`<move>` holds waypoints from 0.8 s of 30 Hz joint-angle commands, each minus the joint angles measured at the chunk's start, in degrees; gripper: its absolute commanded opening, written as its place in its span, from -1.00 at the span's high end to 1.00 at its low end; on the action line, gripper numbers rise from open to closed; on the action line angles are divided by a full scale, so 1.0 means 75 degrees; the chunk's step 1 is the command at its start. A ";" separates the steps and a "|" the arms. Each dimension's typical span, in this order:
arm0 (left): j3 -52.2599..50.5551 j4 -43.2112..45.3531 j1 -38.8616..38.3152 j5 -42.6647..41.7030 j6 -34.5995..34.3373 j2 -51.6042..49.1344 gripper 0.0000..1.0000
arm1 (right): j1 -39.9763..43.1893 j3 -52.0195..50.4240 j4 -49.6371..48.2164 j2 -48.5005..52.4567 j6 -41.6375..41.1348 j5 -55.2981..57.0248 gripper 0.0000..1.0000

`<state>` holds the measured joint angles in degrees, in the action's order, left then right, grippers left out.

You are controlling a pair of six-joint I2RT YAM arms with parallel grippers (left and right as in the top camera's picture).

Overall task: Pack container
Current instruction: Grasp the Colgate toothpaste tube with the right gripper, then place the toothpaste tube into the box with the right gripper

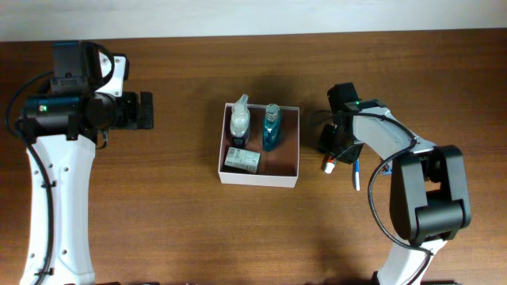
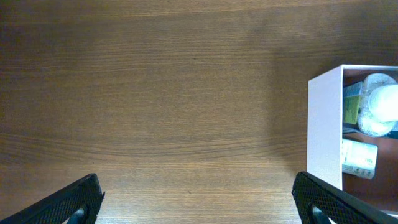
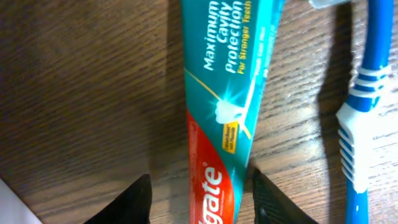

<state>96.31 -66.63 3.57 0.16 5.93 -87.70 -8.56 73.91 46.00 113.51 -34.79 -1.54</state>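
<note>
The container [image 1: 259,179] is a square white box with a reddish-brown inside, at the table's middle. It holds a clear bottle [image 1: 239,120], a blue bottle [image 1: 272,128] and a small pale packet [image 1: 242,160]. My right gripper [image 1: 333,147] is low over the table just right of the box. It is half open and closing, with its fingers [image 3: 202,199] on either side of a teal and red toothpaste tube [image 3: 230,74] lying on the wood. A blue and white toothbrush [image 3: 367,124] lies beside the tube. My left gripper [image 1: 145,111] is open and empty, far left of the box [image 2: 324,124].
The toothbrush [image 1: 356,174] lies right of the container, next to my right arm. The tube's red end [image 1: 327,166] pokes out below the right gripper. Bare brown wood lies under the left gripper [image 2: 199,199].
</note>
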 commanded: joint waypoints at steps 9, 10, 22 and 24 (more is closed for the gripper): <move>0.0064 -0.0003 0.0032 -0.0055 -0.0099 -0.0029 -0.99 | 0.0055 0.0102 0.0985 -0.0498 0.0044 0.1113 0.60; 0.0064 -0.0003 0.0032 -0.0058 -0.0099 -0.0029 -0.99 | 0.0050 0.0157 0.1102 -0.0667 0.0128 0.1169 0.60; 0.0064 -0.0003 0.0032 -0.0055 -0.0099 -0.0029 -0.99 | -0.1282 0.0571 0.1909 -0.3389 -0.0099 0.0746 0.70; 0.0064 -0.0003 0.0032 -0.0055 -0.0099 -0.0029 -0.99 | -0.1894 0.0571 0.1900 -0.3418 -0.0697 0.0746 0.70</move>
<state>96.31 -66.63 3.57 0.16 5.93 -87.70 -16.86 77.47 60.10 88.88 -34.44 4.62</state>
